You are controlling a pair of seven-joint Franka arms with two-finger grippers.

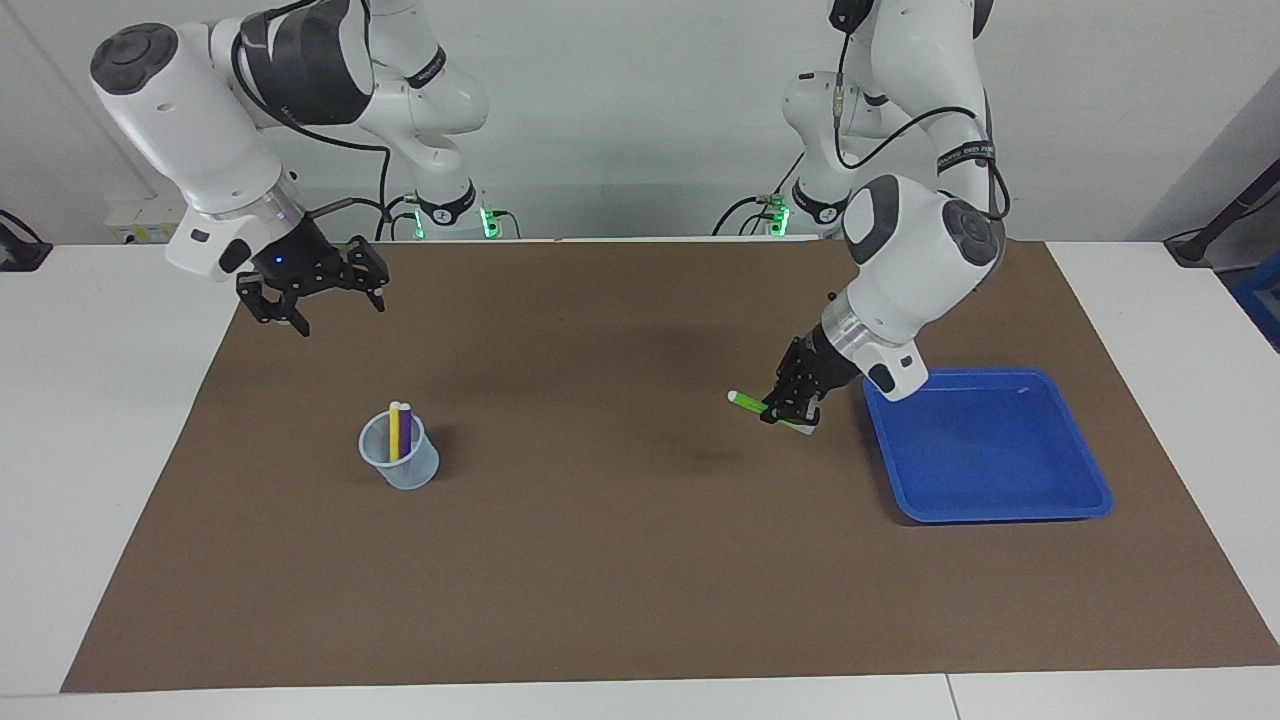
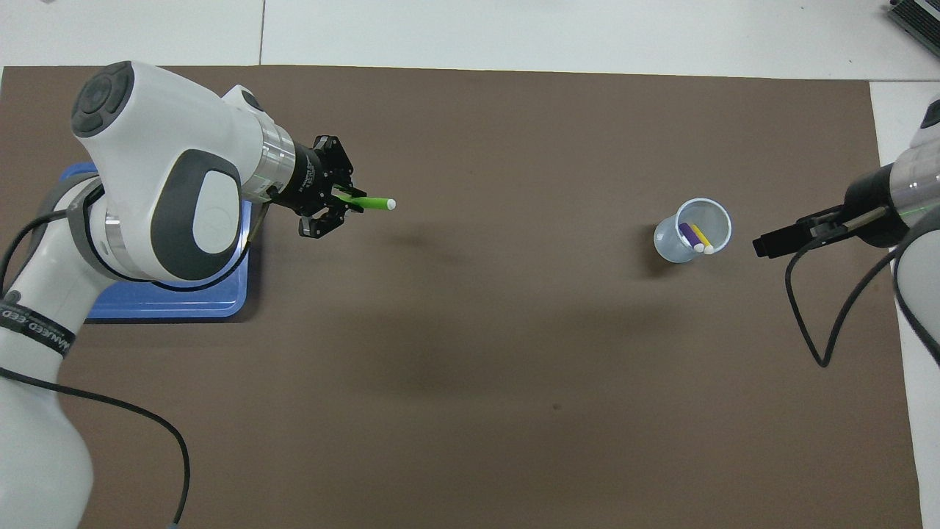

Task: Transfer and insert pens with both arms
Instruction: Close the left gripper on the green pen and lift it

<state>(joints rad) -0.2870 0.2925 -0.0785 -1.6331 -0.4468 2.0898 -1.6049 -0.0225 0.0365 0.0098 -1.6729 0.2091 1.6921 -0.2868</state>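
While two pens, yellow (image 1: 393, 432) and purple (image 1: 405, 430), already stand in the cup (image 1: 400, 452) at lower left, the green pen (image 1: 760, 407) remains: pinched by the left claw (image 1: 790, 410), mid-frame above the counter (image 1: 640, 560), clear of the tray (image 1: 990, 500). Right claw (image 1: 310, 290), upper left: spread, empty, waiting. Handover and insertion outstanding.

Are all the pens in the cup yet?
Not yet. The yellow pen and purple pen already stand in the clear cup. The left gripper holds the green pen above the mat, beside the empty blue tray. The open right gripper waits.
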